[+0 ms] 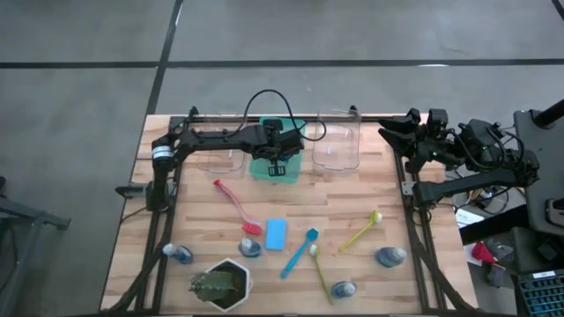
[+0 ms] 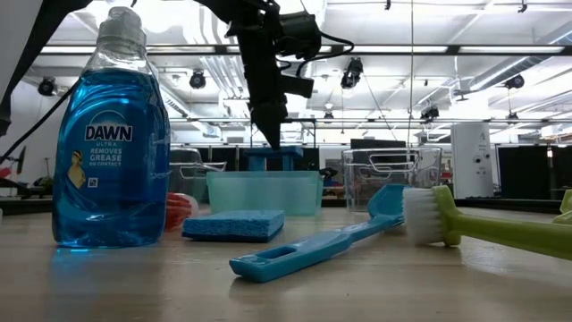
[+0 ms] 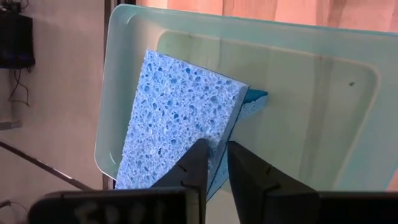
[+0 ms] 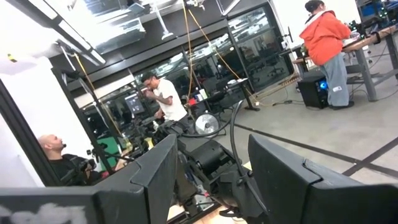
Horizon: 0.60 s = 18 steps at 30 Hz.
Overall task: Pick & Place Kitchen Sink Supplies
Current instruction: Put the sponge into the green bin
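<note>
Sponge (image 3: 180, 118) leaning inside green tray (image 3: 323, 87), left end effector (image 3: 214, 171) narrowly parted astride its edge.

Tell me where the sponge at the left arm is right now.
In the left wrist view the blue sponge sits tilted inside the green tray, between the left end effector's fingers. From above, that tray lies at the table's far edge between two clear bins.

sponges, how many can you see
3: one blue sponge flat on the table by the blue brush; two in the green tray, one at the left gripper's fingers and another partly hidden beneath it.
</note>
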{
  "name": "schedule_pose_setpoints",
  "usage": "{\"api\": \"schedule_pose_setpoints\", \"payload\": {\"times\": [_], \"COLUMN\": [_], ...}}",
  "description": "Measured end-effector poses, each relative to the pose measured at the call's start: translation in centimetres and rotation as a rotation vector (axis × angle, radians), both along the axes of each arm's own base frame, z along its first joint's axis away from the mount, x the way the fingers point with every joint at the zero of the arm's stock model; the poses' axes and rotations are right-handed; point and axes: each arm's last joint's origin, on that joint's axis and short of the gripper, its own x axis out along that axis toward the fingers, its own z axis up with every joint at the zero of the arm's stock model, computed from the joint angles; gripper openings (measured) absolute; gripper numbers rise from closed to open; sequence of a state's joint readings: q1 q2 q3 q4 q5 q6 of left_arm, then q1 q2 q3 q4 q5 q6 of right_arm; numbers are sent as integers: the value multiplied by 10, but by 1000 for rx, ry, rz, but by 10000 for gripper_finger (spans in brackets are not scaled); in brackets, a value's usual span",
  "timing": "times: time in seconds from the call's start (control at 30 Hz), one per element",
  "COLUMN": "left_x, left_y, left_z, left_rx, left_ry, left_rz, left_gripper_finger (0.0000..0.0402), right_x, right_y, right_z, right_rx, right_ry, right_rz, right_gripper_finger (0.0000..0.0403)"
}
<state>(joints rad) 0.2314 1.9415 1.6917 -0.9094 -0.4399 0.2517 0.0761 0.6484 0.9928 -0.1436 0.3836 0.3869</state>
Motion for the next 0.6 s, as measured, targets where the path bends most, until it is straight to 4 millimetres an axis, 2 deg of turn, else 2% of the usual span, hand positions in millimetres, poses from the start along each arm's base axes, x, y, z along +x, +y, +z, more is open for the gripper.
{"api": "schedule_pose_setpoints", "payload": {"times": [0.3, 0.6], "left_x": [0, 0], "left_y": [-1, -8], "left_z": [1, 23], "left_rx": [0, 10], "left_ry": [2, -62], "left_rz": [6, -7], "left_gripper_finger": [64, 65], "right_x": [0, 0], "right_y": [0, 0], "right_z": [0, 0], "right_rx": [1, -6], "right_ry": [0, 3], "right_rz": [0, -1], "right_gripper_finger": [194, 194]}}
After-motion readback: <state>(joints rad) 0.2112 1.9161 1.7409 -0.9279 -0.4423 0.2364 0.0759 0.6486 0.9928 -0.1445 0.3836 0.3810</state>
